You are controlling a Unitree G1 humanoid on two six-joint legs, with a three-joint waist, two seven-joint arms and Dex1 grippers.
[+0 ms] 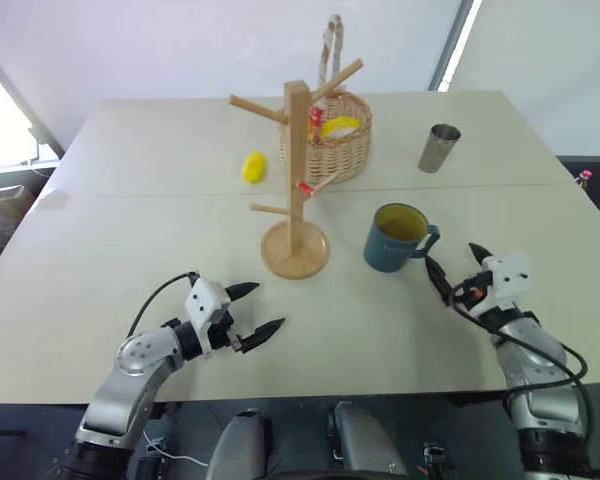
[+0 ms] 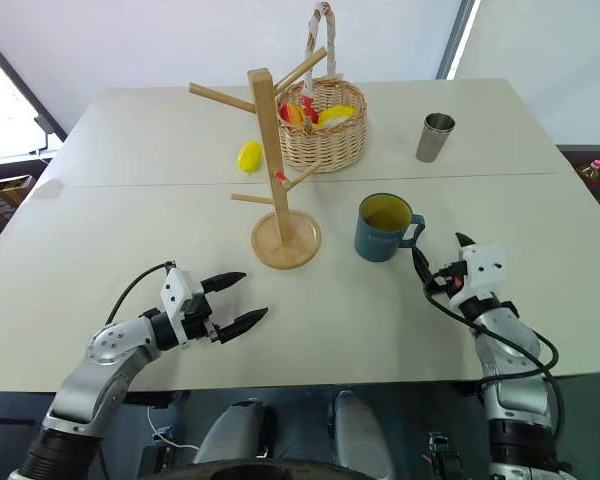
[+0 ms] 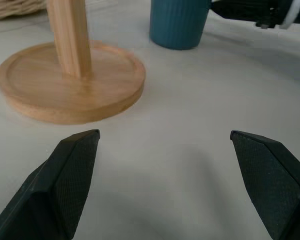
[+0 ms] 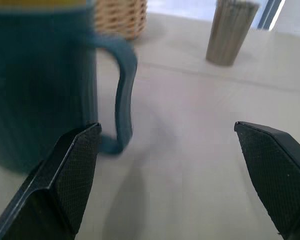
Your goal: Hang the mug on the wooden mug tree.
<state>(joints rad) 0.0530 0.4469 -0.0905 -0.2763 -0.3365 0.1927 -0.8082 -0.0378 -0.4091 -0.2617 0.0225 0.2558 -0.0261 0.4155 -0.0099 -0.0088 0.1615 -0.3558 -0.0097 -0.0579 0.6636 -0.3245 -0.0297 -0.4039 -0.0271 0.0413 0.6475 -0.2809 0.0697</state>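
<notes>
The teal-blue mug (image 1: 392,243) with a yellow inside stands upright on the white table, its handle (image 4: 124,95) turned toward my right gripper. The wooden mug tree (image 1: 297,170) stands just left of it on its round base (image 3: 70,82), all pegs bare. My right gripper (image 1: 450,254) is open, level with the table, a short way right of the mug, with the handle in front of its left finger. My left gripper (image 1: 268,306) is also open with nothing between its fingers, near the table's front edge, pointing toward the tree's base and the mug (image 3: 179,22).
A wicker basket (image 1: 338,140) with yellow and red items stands behind the tree. A yellow lemon-like object (image 1: 253,166) lies left of it. A steel tumbler (image 1: 438,148) stands at the back right. The table's front edge runs just below both arms.
</notes>
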